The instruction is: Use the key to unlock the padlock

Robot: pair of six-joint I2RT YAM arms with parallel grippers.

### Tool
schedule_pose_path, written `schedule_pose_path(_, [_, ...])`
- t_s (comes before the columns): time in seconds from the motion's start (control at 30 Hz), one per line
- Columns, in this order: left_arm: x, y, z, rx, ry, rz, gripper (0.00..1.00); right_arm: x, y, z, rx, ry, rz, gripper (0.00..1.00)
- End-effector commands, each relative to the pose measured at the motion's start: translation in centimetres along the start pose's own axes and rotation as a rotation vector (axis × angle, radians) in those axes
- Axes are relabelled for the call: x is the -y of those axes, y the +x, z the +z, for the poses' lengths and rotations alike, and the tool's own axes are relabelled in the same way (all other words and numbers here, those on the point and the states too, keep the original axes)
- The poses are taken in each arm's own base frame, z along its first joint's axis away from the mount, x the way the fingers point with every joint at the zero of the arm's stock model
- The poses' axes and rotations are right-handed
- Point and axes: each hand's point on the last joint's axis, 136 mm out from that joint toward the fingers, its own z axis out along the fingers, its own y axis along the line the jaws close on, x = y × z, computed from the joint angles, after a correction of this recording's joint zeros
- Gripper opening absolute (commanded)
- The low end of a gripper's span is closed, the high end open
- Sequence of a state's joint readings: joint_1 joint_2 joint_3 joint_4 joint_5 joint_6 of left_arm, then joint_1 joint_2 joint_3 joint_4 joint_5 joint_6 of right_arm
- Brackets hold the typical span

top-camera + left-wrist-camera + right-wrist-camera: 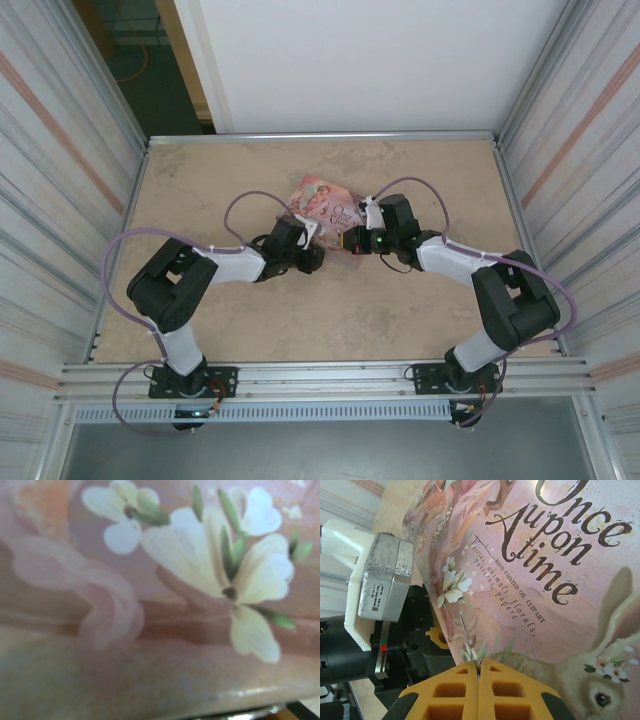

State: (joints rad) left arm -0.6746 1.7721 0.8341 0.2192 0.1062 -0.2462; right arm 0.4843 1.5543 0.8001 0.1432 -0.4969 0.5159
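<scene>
1. The right gripper [478, 669] is nearest the right wrist camera. Its yellow fingers are pressed together on the key [464, 630], a thin metal sliver that stands out of the seam and lies across the painted lid of the pink tin [560, 580]. Beside the tin's left edge sits a grey metal block [387, 577] on a white bracket.
2. In the left wrist view the tin's flowered wall is blurred and very near the lens. I cannot tell whether the left gripper's fingers are spread or closed.
3. From the top camera, the tin lies about mid-table [200, 200], a little toward the far edge. The left gripper [308, 256] is against its near-left side and the right gripper is at its near-right corner.
4. Likely risks:
   - The key is held only by its end, so a push against the lid could twist it in the pinch or flick it out.
   - I cannot tell where the padlock hangs, so steering the tip toward it would be uncertain.
   - The two wrists are close together and could bump.
</scene>
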Motion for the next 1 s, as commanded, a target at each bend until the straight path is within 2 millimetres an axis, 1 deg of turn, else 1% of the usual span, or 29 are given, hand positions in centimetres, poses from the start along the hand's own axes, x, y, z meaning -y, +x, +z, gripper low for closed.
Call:
schedule_pose_path(0.0, [1.2,-2.5,-0.8,0.065,0.021,0.032,0.31,0.8,1.9,0.6,-0.055,0.021,0.034,0.00])
schedule_pose_path(0.1, [1.7,-3.0,-1.4,0.076,0.038,0.036,0.25,0.5,1.7,0.4,-0.048,0.012,0.037,0.00])
schedule_pose_path(0.3, [2.5,-3.5,-2.6,0.080,0.068,0.012,0.18,-1.1,0.2,-0.9,-0.006,-0.010,0.008,0.00])
schedule_pose_path(0.53, [3.4,-3.3,-4.1,0.040,0.112,-0.060,0.16,-2.3,-0.7,-2.6,0.029,-0.017,-0.026,0.00])
schedule_pose_path(0.73, [4.5,-3.2,-5.3,-0.030,0.152,-0.139,0.15,-3.0,-0.6,-4.3,0.043,-0.011,-0.059,0.00])
schedule_pose_path(0.97, [6.1,-4.0,-6.4,-0.074,0.210,-0.218,0.11,-3.8,-0.3,-7.0,0.084,0.012,-0.110,0.00])
